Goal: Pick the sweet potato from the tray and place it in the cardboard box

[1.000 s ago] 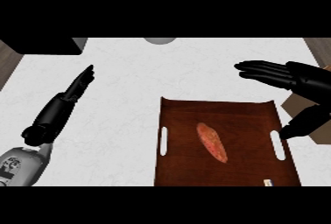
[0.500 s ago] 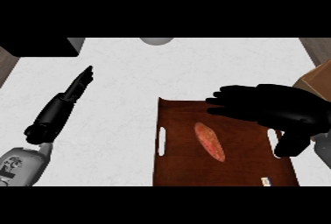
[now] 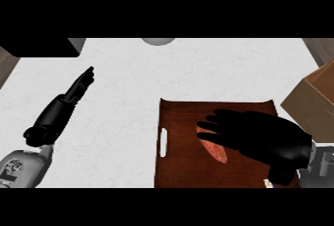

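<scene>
Here, the right hand [image 3: 267,141] hangs over the brown tray [image 3: 186,167], coming in from about 4 o'clock with its fingers [image 3: 215,122] reaching toward 9 o'clock. The fingers are spread and only slightly bent, so the hand is wide open and is not closed around anything. It covers the right half of the tray and the upper end of the sweet potato [image 3: 216,151]. Whether the palm touches the sweet potato cannot be told from this view.

The sweet potato lies on the tray, near its middle. Its long axis runs from roughly 11 o'clock to 5 o'clock, and the orange lower end shows just below the fingers. The tray sits on the white counter [image 3: 130,79] toward 5 o'clock of the view. A white handle slot [image 3: 163,142] shows in its left rim.

The cardboard box [image 3: 313,106] stands at 3 o'clock, beside the tray's upper right corner and cut off by the view's edge. The sweet potato is well apart from it.

The left hand [image 3: 77,88] shows at 9 o'clock, to the left of the tray and clear of it. Its fingers are straight and held together, pointing toward 1 o'clock, and it holds nothing. Its grey forearm [image 3: 23,165] enters at 8 o'clock.
</scene>
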You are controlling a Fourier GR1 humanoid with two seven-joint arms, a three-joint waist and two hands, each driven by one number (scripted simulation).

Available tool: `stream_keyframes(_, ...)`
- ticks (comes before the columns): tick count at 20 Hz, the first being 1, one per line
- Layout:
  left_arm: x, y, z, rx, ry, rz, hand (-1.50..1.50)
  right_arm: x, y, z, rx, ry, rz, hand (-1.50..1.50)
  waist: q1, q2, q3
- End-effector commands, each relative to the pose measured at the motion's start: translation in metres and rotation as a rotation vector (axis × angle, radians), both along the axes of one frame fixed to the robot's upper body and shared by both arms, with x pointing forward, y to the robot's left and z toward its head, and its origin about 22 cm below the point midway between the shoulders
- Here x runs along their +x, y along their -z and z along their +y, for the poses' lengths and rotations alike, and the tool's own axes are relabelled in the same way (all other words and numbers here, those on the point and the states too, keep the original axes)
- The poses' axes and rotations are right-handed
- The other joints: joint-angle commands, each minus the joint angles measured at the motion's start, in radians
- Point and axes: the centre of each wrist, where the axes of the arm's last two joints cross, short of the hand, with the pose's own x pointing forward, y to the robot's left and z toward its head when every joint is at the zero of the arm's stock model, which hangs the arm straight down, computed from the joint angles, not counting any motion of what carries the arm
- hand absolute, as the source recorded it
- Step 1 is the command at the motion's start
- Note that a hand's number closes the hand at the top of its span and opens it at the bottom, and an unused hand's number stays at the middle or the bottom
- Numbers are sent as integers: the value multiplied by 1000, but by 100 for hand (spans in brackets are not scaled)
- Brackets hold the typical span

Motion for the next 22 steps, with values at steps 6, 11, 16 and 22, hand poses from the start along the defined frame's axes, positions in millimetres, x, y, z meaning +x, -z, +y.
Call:
stream_keyframes(6,13,4,-3,9,-10,2,0,-41,24,20,-59,57,-77,-150,-8,0,0)
stream_keyframes(11,12,4,-2,-9,5,5,0,-10,44,14,-53,73,-81,-150,1,2,0)
stream_keyframes(16,-1,-12,12,20,22,8,0,-2,28,35,-86,73,-86,-150,5,1,0)
stream_keyframes(22,20,0,-9,6,-17,-5,0,4,74,43,-120,94,-129,-150,2,3,0)
